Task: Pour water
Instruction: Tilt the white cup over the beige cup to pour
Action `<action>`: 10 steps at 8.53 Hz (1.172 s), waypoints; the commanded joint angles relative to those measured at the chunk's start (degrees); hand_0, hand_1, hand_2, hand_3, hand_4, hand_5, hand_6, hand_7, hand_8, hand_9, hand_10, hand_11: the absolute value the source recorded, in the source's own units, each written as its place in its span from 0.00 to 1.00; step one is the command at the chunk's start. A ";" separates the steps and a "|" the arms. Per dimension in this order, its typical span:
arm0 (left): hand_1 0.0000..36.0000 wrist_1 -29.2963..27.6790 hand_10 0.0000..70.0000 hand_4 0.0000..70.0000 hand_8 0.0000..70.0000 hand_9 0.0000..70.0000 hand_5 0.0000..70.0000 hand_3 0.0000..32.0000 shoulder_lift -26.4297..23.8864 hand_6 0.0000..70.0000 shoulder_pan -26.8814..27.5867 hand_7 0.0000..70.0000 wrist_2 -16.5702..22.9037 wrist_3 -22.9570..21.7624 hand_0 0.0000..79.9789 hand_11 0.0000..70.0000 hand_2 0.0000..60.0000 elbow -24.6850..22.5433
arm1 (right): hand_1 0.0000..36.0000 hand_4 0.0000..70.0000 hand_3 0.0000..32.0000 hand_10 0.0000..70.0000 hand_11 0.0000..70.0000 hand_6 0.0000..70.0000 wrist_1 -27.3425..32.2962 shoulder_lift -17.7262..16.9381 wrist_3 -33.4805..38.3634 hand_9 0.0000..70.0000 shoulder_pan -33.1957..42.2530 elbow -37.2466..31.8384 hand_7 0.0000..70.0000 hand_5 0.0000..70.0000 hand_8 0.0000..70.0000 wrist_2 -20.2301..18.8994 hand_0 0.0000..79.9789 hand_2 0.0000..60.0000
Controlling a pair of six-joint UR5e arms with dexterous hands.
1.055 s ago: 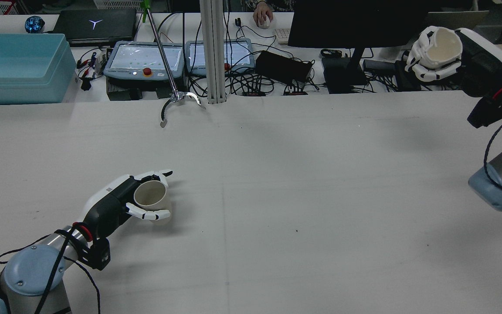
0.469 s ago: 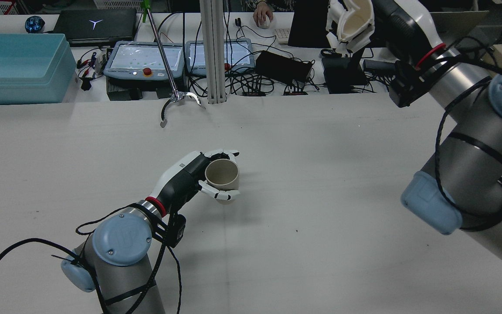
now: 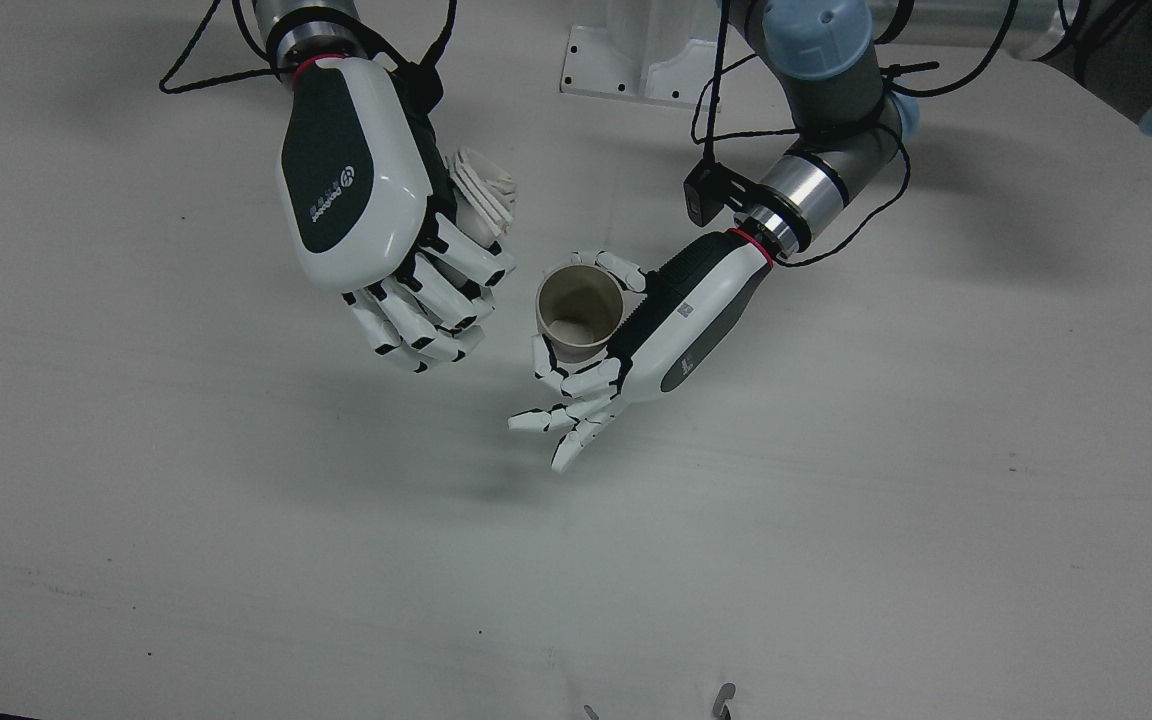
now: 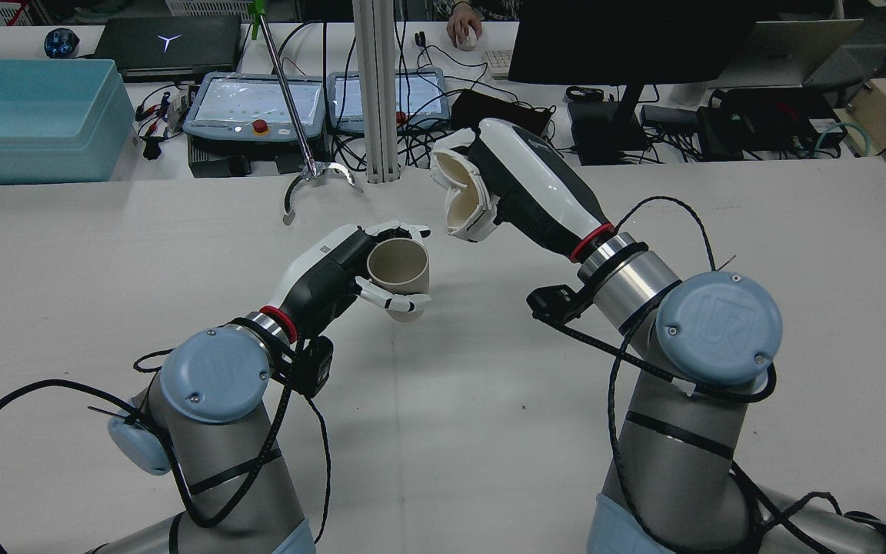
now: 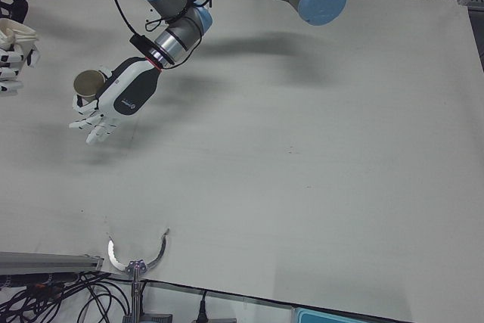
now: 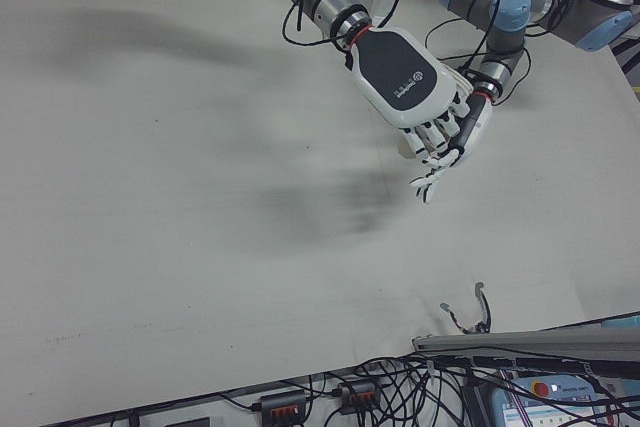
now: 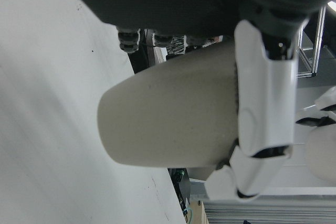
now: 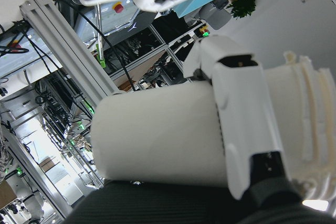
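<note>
I hold the receiving cup (image 4: 399,267) upright in my left hand (image 4: 335,271), its fingers (image 4: 397,301) wrapped around the wall, over the middle of the tabletop (image 4: 489,431). Its base is clear of the tabletop.

My right hand (image 4: 516,181) grips the pouring cup (image 4: 458,188), fingers closed around a wall that looks crumpled near the rim. That cup is tipped over, its mouth facing the receiving cup but well above it and off to one side.

To pour well, I judge these points matter:

1. Bring the pouring cup's lip directly over the receiving cup's opening before tilting further. In the front view (image 3: 481,190) it sits beside the opening (image 3: 579,305), not over it.
2. Lower the lip close to the rim to limit splash.
3. Rotate slowly at the wrist; the soft wall may buckle under a tighter squeeze.
4. Keep the left hand motionless and the receiving cup vertical.

I cannot see any water in either cup.
</note>
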 commanded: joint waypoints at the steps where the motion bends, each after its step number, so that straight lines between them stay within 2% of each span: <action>1: 1.00 1.47 0.04 0.79 0.03 0.03 1.00 0.00 -1.47 0.20 -0.52 0.27 0.18 -0.07 0.78 0.09 1.00 -1.27 | 1.00 0.82 0.00 0.38 0.61 0.76 0.23 0.41 -3.49 0.63 -4.43 -3.25 1.00 1.00 0.46 4.24 1.00 1.00; 3: 0.99 2.09 0.04 0.79 0.02 0.03 1.00 0.00 -0.68 0.19 -1.04 0.26 0.18 -0.51 0.77 0.09 1.00 -4.60 | 1.00 0.84 0.00 0.37 0.60 0.75 0.15 -0.11 -3.23 0.62 -3.56 1.21 0.99 1.00 0.46 4.15 1.00 1.00; 4: 0.97 2.27 0.04 0.78 0.02 0.03 1.00 0.00 0.97 0.18 -0.96 0.25 0.10 -3.21 0.76 0.09 1.00 -4.88 | 1.00 0.82 0.00 0.37 0.60 0.75 0.41 -1.24 -1.75 0.62 -1.64 4.20 0.98 1.00 0.45 4.15 1.00 1.00; 5: 0.94 1.05 0.04 0.77 0.02 0.03 1.00 0.00 5.60 0.18 -0.96 0.25 0.01 -5.58 0.74 0.09 1.00 -5.14 | 1.00 0.79 0.00 0.38 0.61 0.74 2.58 -6.21 9.66 0.62 -1.18 6.32 0.97 1.00 0.46 4.76 1.00 1.00; 6: 0.91 -2.44 0.05 0.75 0.02 0.03 1.00 0.00 11.39 0.17 -1.13 0.23 0.01 -8.13 0.72 0.10 1.00 -5.76 | 1.00 0.73 0.00 0.41 0.65 0.74 4.96 -12.53 22.74 0.63 -1.26 6.95 0.95 1.00 0.46 8.42 1.00 1.00; 7: 0.84 -7.35 0.05 0.73 0.02 0.02 1.00 0.00 17.98 0.16 -3.05 0.22 0.10 -9.90 0.70 0.10 1.00 -5.85 | 1.00 0.61 0.00 0.46 0.72 0.74 5.07 -16.77 33.49 0.63 0.74 6.86 0.94 1.00 0.48 8.63 1.00 1.00; 8: 0.83 -11.40 0.05 0.73 0.02 0.02 1.00 0.00 24.31 0.16 -4.63 0.22 0.10 -11.74 0.69 0.10 1.00 -5.85 | 1.00 0.51 0.00 0.50 0.77 0.72 5.07 -20.73 40.73 0.62 4.85 7.04 0.90 1.00 0.49 8.20 1.00 1.00; 9: 0.80 -16.05 0.05 0.74 0.02 0.02 1.00 0.00 30.63 0.16 -6.30 0.23 0.18 -13.24 0.69 0.10 0.95 -5.85 | 1.00 0.42 0.00 0.53 0.80 0.70 5.07 -24.86 47.77 0.63 10.11 7.04 0.87 1.00 0.50 6.71 1.00 1.00; 10: 0.79 -19.76 0.05 0.74 0.02 0.02 1.00 0.00 34.96 0.16 -7.71 0.23 1.66 -13.69 0.69 0.10 0.94 -5.76 | 1.00 0.38 0.00 0.57 0.85 0.69 5.15 -28.90 50.18 0.63 15.82 6.60 0.87 1.00 0.50 2.17 1.00 1.00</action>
